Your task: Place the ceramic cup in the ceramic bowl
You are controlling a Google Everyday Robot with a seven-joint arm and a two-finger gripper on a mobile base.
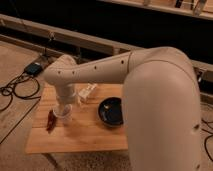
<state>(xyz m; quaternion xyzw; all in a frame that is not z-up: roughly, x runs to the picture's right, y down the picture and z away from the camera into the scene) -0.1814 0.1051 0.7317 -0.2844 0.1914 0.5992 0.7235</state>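
The white ceramic cup stands upright on the left part of the wooden table. The glossy black ceramic bowl sits to its right, near the table's middle, and looks empty. My gripper hangs from the white arm's wrist and points straight down, right over the cup's rim. The wrist hides the cup's far side. The cup and the bowl stand apart by about a cup's width.
A white rectangular carton lies at the back of the table, just right of the wrist. A red object lies left of the cup near the table's left edge. Cables and a box lie on the floor at the left.
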